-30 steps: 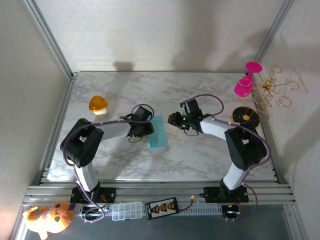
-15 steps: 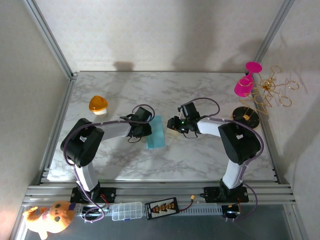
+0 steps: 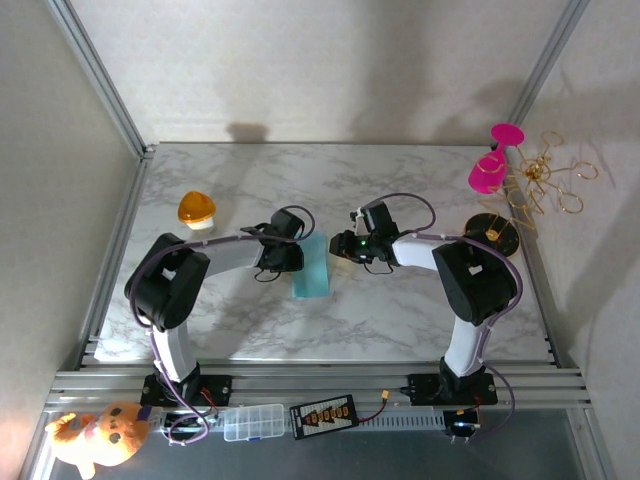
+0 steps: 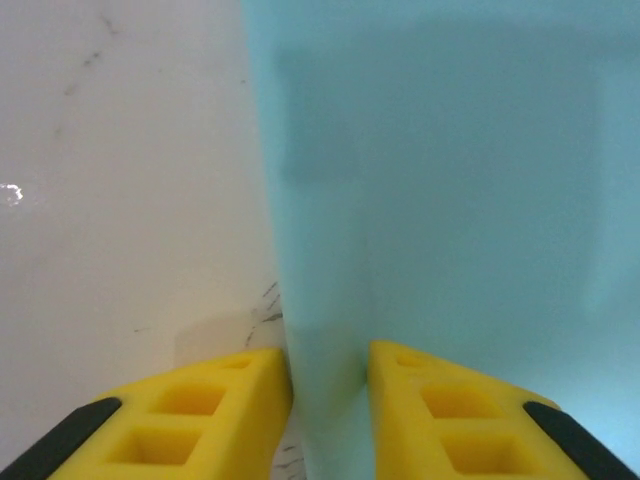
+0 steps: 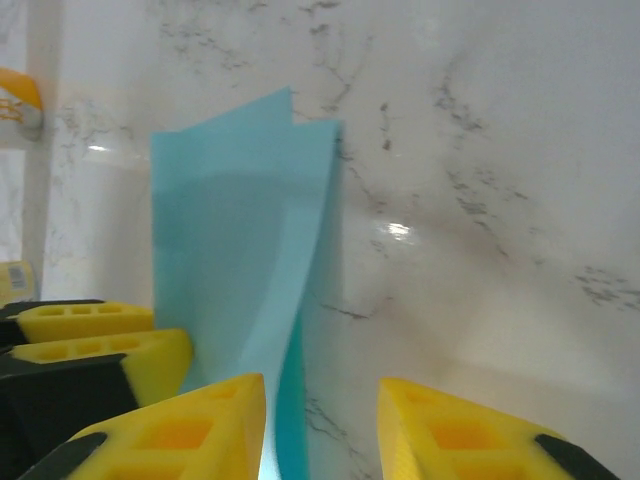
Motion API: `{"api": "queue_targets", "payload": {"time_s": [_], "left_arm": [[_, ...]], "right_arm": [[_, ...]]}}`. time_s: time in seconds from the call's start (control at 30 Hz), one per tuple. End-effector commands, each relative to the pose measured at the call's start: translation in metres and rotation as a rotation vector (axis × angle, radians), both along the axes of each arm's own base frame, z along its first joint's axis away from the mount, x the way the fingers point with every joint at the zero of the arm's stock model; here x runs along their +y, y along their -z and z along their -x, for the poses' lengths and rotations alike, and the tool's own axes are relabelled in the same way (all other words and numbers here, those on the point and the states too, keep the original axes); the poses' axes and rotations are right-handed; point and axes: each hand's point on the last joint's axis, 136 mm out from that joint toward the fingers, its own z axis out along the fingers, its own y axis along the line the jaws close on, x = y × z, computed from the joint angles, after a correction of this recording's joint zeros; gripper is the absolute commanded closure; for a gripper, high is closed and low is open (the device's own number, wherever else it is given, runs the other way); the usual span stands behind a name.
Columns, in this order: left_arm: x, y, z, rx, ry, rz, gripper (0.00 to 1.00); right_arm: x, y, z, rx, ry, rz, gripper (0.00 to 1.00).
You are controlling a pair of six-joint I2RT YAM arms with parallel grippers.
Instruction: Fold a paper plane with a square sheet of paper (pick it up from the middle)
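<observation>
Looks like a robotics lab test cell
Marble-look table (image 3: pixel 400 310) boxed in by plain panels (image 3: pixel 300 70) and aluminium rails (image 3: pixel 300 378), clear parts box (image 3: pixel 254 422) out front.

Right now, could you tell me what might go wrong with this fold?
The far corners of the paper sit misaligned, so pressing now may set a crooked crease. The right gripper straddles only the paper's lifted edge; closing there could crumple it. The left gripper has paper between its fingers; a tug could skew it.

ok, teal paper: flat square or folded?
Folded. The square sheet of paper shows two layers with offset top corners in the right wrist view; from above it is a narrow strip. The left gripper has it between its open fingers.
</observation>
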Motion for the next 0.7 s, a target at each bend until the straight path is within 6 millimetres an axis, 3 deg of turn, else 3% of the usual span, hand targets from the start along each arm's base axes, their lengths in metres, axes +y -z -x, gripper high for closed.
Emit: {"api": "queue_targets", "payload": {"time_s": [0.0, 0.13, 0.27, 0.67], "left_arm": [[0.005, 0.044, 0.011, 0.085, 0.065, -0.039, 0.70], [0.006, 0.037, 0.006, 0.064, 0.048, -0.031, 0.69], [0.007, 0.036, 0.006, 0.055, 0.026, -0.010, 0.69], [0.011, 0.040, 0.011, 0.055, 0.007, -0.008, 0.69]], "right_arm": [[0.015, -0.025, 0.002, -0.060, -0.065, -0.072, 0.65], [0.024, -0.010, 0.010, -0.015, -0.103, -0.035, 0.66], [0.019, 0.003, 0.011, 0.016, -0.086, 0.027, 0.65], [0.029, 0.012, 0.024, 0.094, -0.131, -0.015, 0.65]]}}
